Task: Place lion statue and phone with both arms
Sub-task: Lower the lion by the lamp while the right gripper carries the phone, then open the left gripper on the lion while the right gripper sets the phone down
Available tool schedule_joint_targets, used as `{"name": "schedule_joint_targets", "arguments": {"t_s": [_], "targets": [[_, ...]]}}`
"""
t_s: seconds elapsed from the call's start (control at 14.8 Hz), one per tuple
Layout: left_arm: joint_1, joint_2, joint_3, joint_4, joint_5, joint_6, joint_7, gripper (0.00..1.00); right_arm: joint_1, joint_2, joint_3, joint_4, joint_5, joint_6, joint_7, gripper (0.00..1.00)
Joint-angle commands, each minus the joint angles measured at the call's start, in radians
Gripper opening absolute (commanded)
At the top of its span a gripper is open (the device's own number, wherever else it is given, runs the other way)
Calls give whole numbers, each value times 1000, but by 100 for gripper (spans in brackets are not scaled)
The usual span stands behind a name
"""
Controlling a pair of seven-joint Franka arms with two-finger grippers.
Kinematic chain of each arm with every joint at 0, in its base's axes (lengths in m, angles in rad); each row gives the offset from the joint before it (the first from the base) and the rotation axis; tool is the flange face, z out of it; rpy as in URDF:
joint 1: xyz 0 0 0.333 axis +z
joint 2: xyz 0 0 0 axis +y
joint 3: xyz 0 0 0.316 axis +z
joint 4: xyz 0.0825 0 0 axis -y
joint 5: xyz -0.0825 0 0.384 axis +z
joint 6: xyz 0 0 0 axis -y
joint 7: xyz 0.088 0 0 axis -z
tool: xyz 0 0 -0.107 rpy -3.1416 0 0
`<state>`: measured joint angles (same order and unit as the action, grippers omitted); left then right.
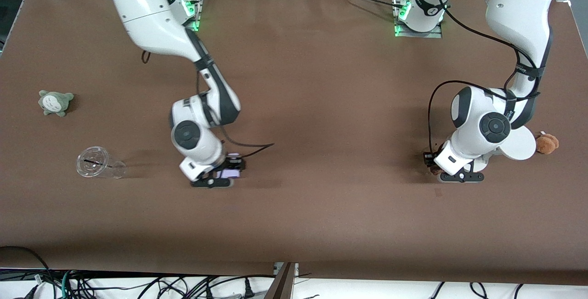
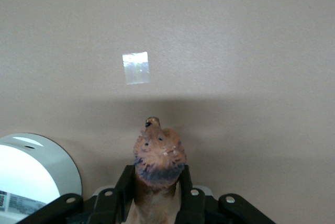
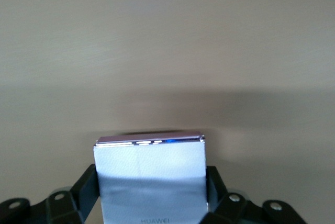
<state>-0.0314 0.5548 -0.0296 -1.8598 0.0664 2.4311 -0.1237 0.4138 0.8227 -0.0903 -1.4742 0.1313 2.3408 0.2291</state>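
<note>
Both hands full — lion statue (image 2: 157,164) in left hand (image 2: 155,192), phone (image 3: 152,179) in right hand (image 3: 152,198).

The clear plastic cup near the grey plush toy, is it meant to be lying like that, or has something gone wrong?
The clear plastic cup lies tipped on its side on the table, nearer the front camera than the grey plush toy. No spill shows around it. Otherwise nothing looks damaged.
</note>
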Motion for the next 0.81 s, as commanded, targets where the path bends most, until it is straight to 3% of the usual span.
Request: {"name": "schedule_joint_targets", "arguments": {"t_s": [0.0, 0.47, 0.54, 0.74], "targets": [[18, 7, -7, -6, -13, 20, 39, 0, -93, -31, 6, -9, -1, -52, -143, 31], [21, 31, -9, -1, -17, 45, 39, 0, -116, -60, -115, -29, 2, -139, -185, 31], [21, 36, -9, -1, -17, 45, 39, 22, -116, -65, -138, -44, 1, -139, -192, 31], [21, 39, -9, -1, -17, 45, 39, 61, -119, -65, -178, -63, 2, -138, -218, 31]]}}
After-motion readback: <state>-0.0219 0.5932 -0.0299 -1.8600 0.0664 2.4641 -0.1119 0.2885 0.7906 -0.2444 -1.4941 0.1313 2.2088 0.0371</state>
